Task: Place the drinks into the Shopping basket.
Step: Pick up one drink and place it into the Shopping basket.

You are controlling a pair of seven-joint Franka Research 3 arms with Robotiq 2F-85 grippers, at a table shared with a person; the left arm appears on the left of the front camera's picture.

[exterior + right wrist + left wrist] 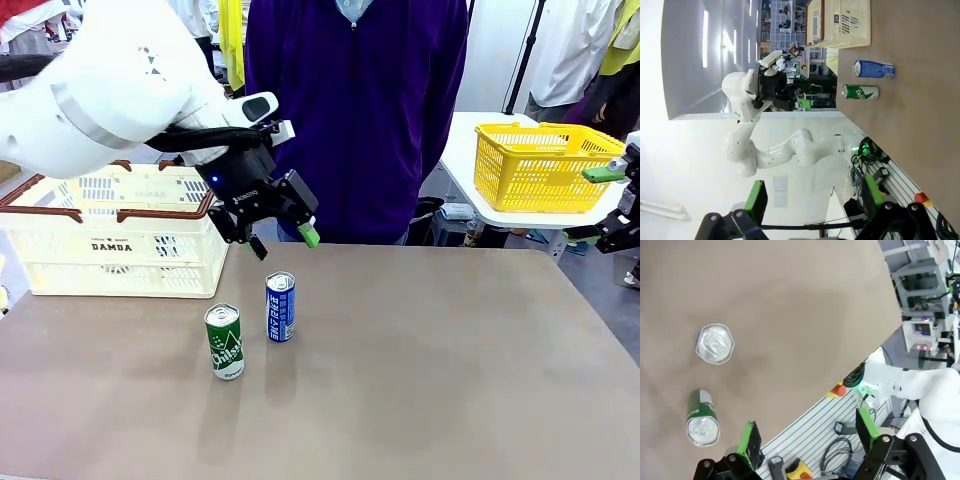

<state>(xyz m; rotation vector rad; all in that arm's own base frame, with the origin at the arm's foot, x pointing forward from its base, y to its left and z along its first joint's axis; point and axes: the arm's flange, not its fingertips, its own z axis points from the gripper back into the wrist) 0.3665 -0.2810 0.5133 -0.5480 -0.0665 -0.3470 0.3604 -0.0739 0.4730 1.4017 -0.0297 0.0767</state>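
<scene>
A: Entry one, the drinks. Where are they recorded?

B: Two cans are listed. The blue can (280,307) is stood upright on the table (450,380), left of the middle and toward the far edge. The green can (225,341) is stood upright just beside it, nearer the left and near edges. A narrow gap is seen between the two.

A: Entry two, the basket?

B: The basket (110,245) is set at the far left corner of the table, apart from both cans. Its inside is partly hidden by the left arm.

A: Entry three, the grippers?

B: The left gripper (285,243) is held above the table, just past the blue can toward the far edge, at the basket's right end. Its jaws are spread apart and nothing is clasped. The right gripper (597,205) is held off the right edge, jaws likewise spread with nothing between them. It is near a yellow basket (540,165) that is set on a side table (462,145).

A: Other entries?

B: A person (360,120) in a purple jacket is stood at the far edge.
</scene>
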